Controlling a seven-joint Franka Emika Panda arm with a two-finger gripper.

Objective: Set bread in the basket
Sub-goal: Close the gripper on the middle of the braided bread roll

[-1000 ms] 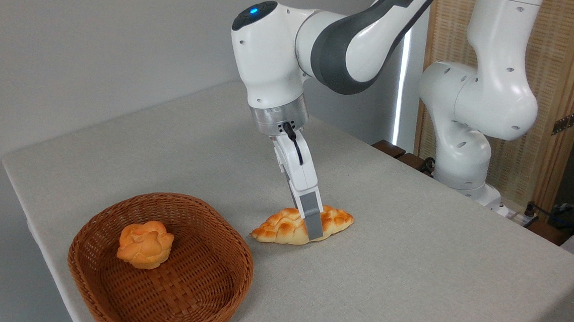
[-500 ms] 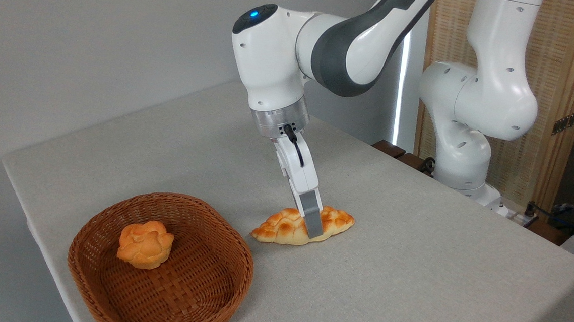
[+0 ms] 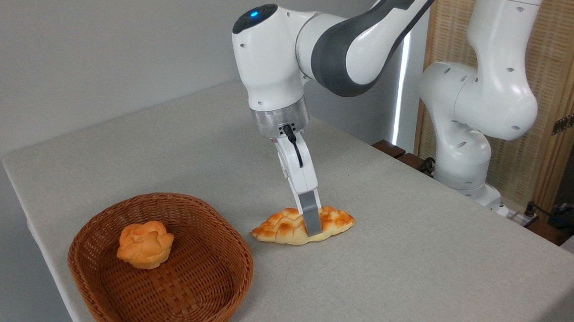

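As seen from fixed cam: Franka arm bends low over a grey-clothed table (image 3: 410,270), wrist pitched down twd the loaf.

Bread: long braided loaf (image 3: 287,227), golden-orange top w/ pale sides, lying flat on the cloth just right of the basket, not touching it; pointed ends aim lower-left and upper-right.

Gripper: two-finger tool (image 3: 314,222) down at the loaf's middle; near grey finger (image 3: 312,218) lies across the front side of the crust, far finger hidden behind it. Looks set astride the loaf, but whether it's clamped or loose — can't tell from this angle.

Basket: shallow brown wicker, rounded-square, thick braided rim (image 3: 240,251), at the table's front-left corner area, wider than the loaf.

Bun: small round flower-shaped orange bun (image 3: 145,243) sits inside the basket, twd its left-rear part.

Arm: white w/ dark grey joint cover (image 3: 345,44), blue light on the wrist housing; base stands at the table's far right edge.

Backdrop: plain grey wall left, woven wood-framed screen (image 3: 564,99) behind the base at right.
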